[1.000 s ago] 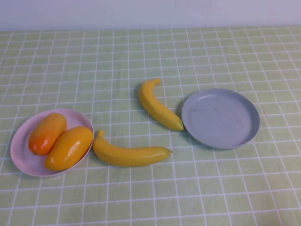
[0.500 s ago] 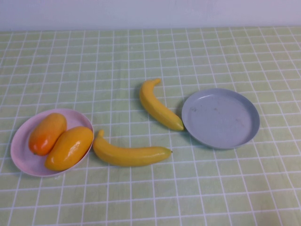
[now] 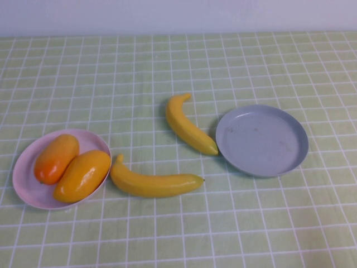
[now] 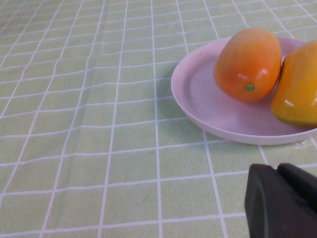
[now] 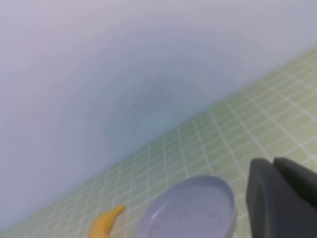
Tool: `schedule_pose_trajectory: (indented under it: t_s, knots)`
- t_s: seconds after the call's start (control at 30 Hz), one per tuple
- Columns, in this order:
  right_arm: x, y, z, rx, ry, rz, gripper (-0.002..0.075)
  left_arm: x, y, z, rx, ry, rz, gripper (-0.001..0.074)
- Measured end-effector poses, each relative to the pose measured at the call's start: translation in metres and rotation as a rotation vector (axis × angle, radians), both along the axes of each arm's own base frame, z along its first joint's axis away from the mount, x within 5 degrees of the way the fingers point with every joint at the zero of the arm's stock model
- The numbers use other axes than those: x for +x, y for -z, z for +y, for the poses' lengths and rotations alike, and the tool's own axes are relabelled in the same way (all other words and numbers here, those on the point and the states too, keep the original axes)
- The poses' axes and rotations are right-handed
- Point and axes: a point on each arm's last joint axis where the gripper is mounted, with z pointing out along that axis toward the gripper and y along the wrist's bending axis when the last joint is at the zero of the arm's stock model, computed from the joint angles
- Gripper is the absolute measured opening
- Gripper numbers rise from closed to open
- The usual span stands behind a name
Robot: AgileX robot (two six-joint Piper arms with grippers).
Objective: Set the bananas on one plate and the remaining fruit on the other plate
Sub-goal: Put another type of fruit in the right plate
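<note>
Bananas (image 3: 153,183) midtable, left hand (image 4: 280,199) by pink plate (image 4: 198,101), right hand (image 5: 282,196) raised

A pale green tablecloth (image 3: 167,67) with a white grid of lines covers the whole table, lying mostly flat with a faint crease visible in the left wrist view. Toward 12 o'clock, 1 plain whitish wall (image 3: 178,15) runs along the cloth's far edge.

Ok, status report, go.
Left gripper near pink plate, right gripper raised. Mangoes plated. Bananas on cloth, unobstructed.
</note>
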Motion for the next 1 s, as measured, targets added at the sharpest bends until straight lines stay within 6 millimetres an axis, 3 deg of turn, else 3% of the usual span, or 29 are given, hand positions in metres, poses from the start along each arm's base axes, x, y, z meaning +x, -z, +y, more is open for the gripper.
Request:
schedule_pose_trajectory:
  t_s: [0.2,0.43,0.6,0.73,0.83,1.0]
  knots:
    - [0.009,-0.028,0.017,-0.002,-0.182,0.196,-0.0017,0.0,0.0,0.0,0.002,0.001,0.0,0.0]
    - [0.051,-0.082,0.04,-0.217,-0.457,0.519,-0.0017,0.0,0.0,0.0,0.002,0.001,0.0,0.0]
    - [0.109,-0.099,0.046,-0.339,-0.581,0.757,-0.0017,0.0,0.0,0.0,0.002,0.001,0.0,0.0]
    - [0.155,-0.105,0.055,-0.401,-0.634,0.821,-0.0017,0.0,0.0,0.0,0.002,0.001,0.0,0.0]
    - [0.184,-0.104,0.073,-0.475,-0.689,0.831,-0.0017,0.0,0.0,0.0,0.002,0.001,0.0,0.0]
    - [0.227,-0.094,0.126,-0.666,-0.817,0.828,-0.0017,0.0,0.0,0.0,0.002,0.001,0.0,0.0]
